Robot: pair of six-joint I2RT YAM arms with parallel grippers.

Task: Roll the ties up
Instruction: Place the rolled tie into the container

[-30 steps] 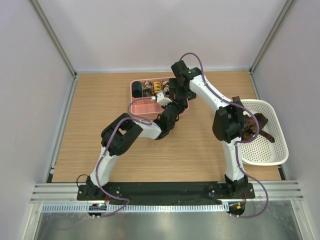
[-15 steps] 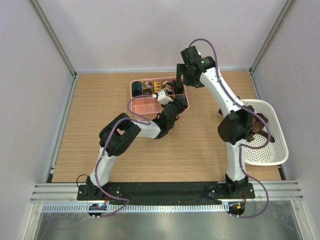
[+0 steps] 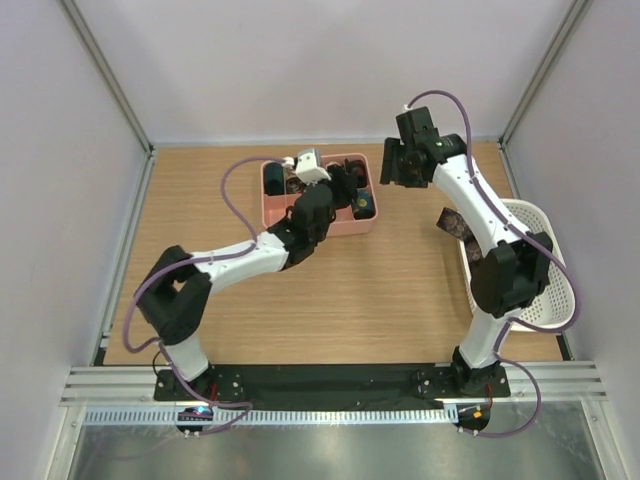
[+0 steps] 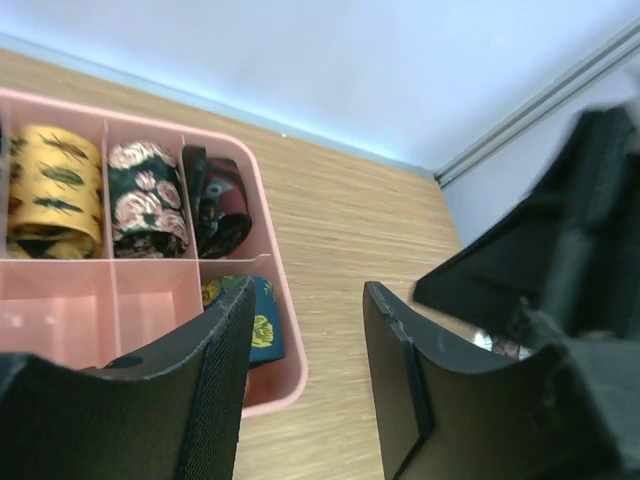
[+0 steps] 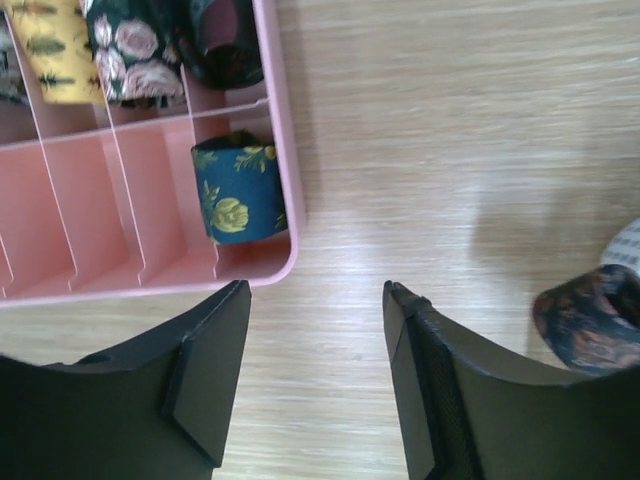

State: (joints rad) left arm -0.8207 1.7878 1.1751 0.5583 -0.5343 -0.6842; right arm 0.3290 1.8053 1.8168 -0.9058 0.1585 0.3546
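Note:
Rolled ties sit in the pink divided tray [image 3: 275, 213]: a yellow coil [image 4: 55, 190], a black rose-print coil [image 4: 148, 198], a dark red coil [image 4: 218, 200] and a navy coil with yellow-green print [image 5: 238, 195], which lies in the near right compartment [image 3: 363, 205]. My left gripper [image 4: 308, 290] hovers open over the tray's right end [image 3: 345, 185], with nothing between its fingers. Open and empty too, my right gripper [image 5: 316, 290] hangs above the bare wood just right of the tray [image 3: 390, 167]. A dark floral unrolled tie [image 5: 590, 320] droops over the basket's rim [image 3: 455, 222].
A white mesh basket [image 3: 545, 300] stands at the right edge of the table, partly under the right arm. The tray's pink wall [image 5: 285, 150] lies close to the left of my right fingers. Frame posts stand at the far corners.
My left gripper has opened and risen off the navy coil, which stays in its compartment. The right arm has swung right, away from the tray, and its jaws have narrowed a little.

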